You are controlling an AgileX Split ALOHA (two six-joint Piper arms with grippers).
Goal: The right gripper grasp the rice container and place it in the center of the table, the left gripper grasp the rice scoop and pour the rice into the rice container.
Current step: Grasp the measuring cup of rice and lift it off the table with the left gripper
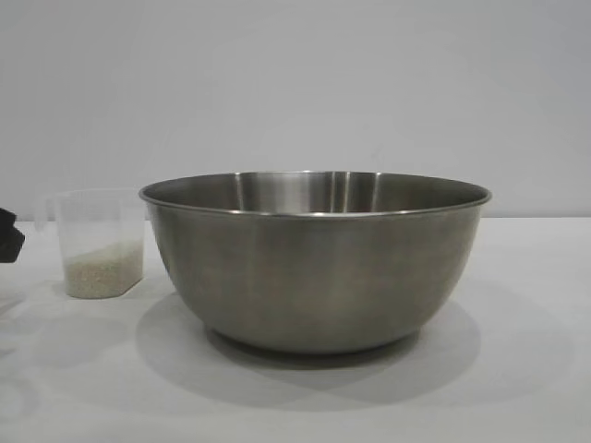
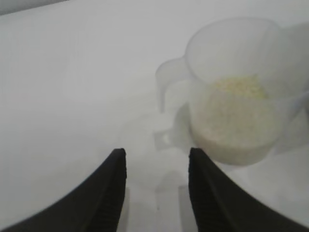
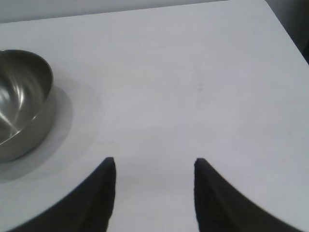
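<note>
Steel fills the near middle of the table (image 1: 536, 369): the bowl (image 1: 314, 263) stands upright on its small base, empty inside as far as its rim lets one see, so the placing step looks done. It is stiff, smooth and likely slippery; its rolled rim would be the only sound place to pinch it. To its left and a little farther back stands the scoop (image 1: 100, 242), upright on the table, just beside the bowl and apparently not touching it, with rice (image 1: 102, 273) lying in its lower half. The scoop is thin clear plastic, light and probably easy to tip or to squash, and the grains will spill at any tilt; the side handle (image 2: 169, 87) near its rim, which faces the left gripper (image 2: 157, 159), is the natural hold, taken firmly enough that the cup cannot swing. That gripper shows as a dark edge at the far left of the outside view; its fingers are spread and hold nothing, pointing toward the handle from a short way off. The right gripper (image 3: 154, 166) hangs over bare table well to the right of the bowl, fingers spread and empty, apparently idle.
</note>
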